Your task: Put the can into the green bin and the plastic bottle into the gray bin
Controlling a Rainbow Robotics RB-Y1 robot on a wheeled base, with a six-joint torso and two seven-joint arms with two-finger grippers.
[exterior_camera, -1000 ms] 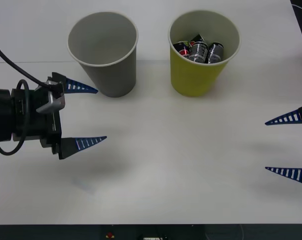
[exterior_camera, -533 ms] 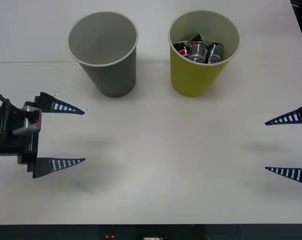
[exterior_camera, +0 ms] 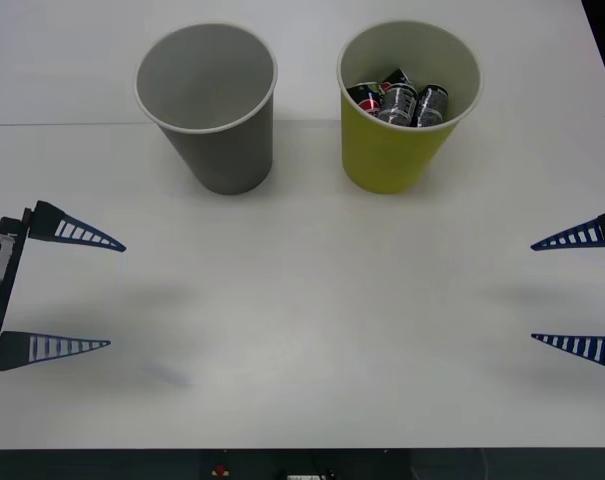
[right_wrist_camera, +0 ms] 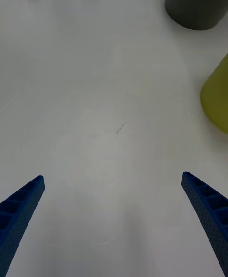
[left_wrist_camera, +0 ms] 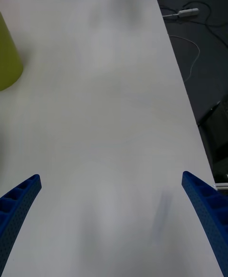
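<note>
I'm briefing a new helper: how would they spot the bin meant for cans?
On the white table two big cup-shaped bins stand at the far side. The green bin is the robot's right one. Unlike the gray bin, it is yellow-green and holds cans.

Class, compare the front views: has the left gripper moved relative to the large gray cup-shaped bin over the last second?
Yes. The left gripper, open, has drawn back from the large gray cup-shaped bin toward the table's left edge and nearer the robot.
</note>
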